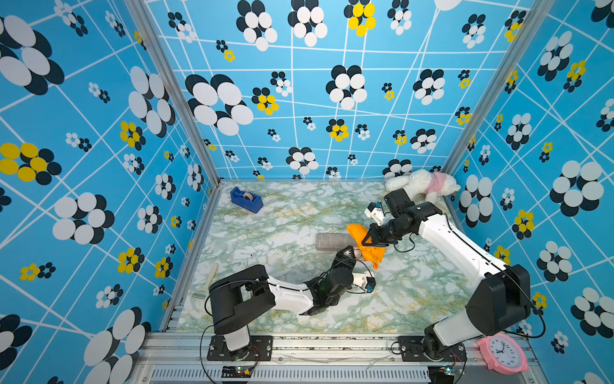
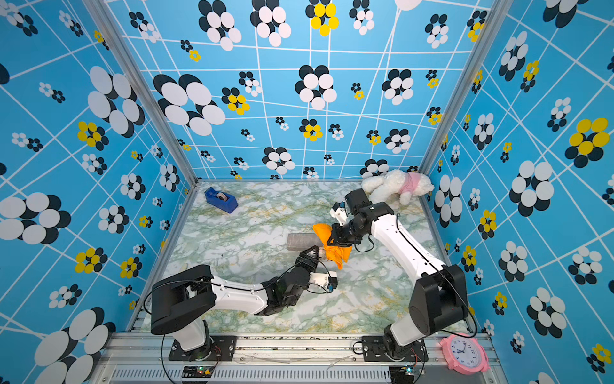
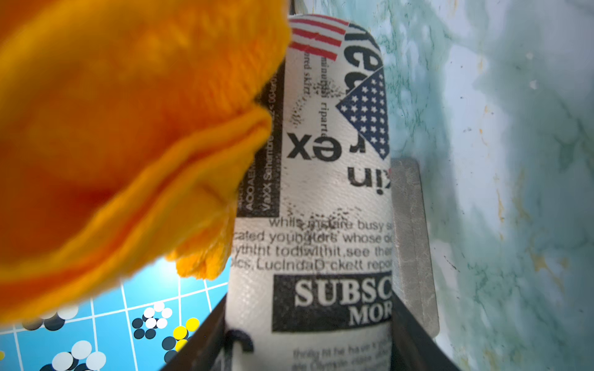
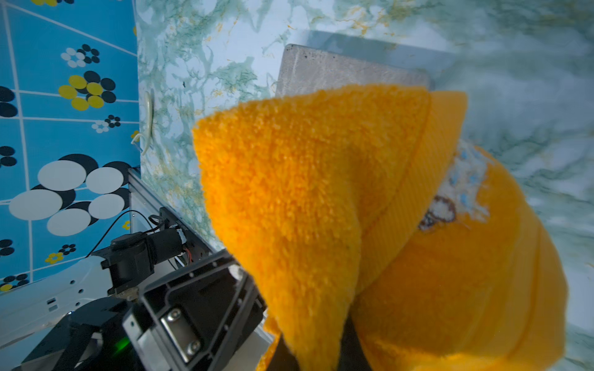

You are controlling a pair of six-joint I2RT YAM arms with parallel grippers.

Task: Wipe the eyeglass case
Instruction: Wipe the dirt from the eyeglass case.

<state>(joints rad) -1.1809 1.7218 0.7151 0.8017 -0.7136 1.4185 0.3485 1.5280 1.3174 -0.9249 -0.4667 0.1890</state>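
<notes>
in both top views the left gripper (image 1: 349, 251) is clamped tight on one end of the eyeglass case (image 1: 357, 253), near the middle of the marbled table (image 1: 282, 232) and just beside a grey slab (image 1: 332, 241). the right gripper (image 1: 368, 238) is closed on a bunched orange cloth (image 1: 372, 255) that hangs against the case's free end. the two claws sit very close, so a wide stroke could knock one into the other. in the left wrist view the newsprint-patterned case (image 3: 321, 192) runs out from between the dark jaws over the slab's edge, and the cloth (image 3: 112, 144) covers only one side of it. the hold is at one end only, so a firm sideways rub could twist the case or work it out of the grip. whether it is lifted or resting on the slab cannot be told. in the right wrist view the cloth (image 4: 321, 192) fills the frame and hides both its own jaws and the case. with the contact hidden there, a stroke may slide off the case, a loose fold may snag on the left claw's fingers, and much of the printed surface may go unwiped.
</notes>
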